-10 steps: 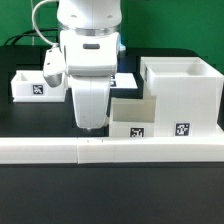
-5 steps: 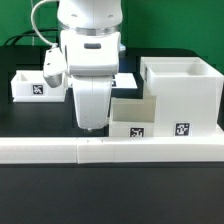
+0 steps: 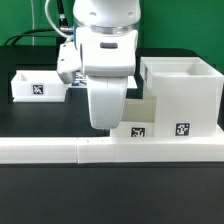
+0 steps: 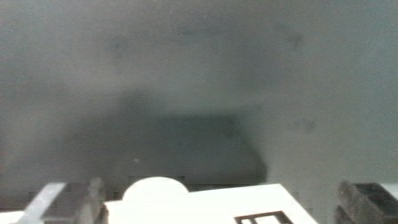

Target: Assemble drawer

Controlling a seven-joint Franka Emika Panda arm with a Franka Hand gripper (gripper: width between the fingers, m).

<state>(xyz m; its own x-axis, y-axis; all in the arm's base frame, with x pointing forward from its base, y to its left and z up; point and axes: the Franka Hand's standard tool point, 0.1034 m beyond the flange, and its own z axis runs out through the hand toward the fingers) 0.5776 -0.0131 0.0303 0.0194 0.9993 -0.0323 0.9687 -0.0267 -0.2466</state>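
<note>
The tall white box casing (image 3: 180,92) stands at the exterior view's right, with a tag low on its front. A small white tray (image 3: 142,118) with a tag sits just beside it, half hidden by my arm. A second tagged tray (image 3: 35,85) sits at the exterior view's left. My gripper (image 3: 106,126) hangs low over the middle tray. In the wrist view the gripper (image 4: 222,205) is open, and its dark fingers (image 4: 71,203) stand wide apart on either side of that tray (image 4: 302,205) and its round knob (image 4: 157,190).
A long low white wall (image 3: 60,151) runs along the front of the dark table. Dark cables hang behind the arm at the exterior view's upper left.
My arm has moved toward the exterior view's right, from beside the middle tray to over it. The trays and the casing have not moved.
</note>
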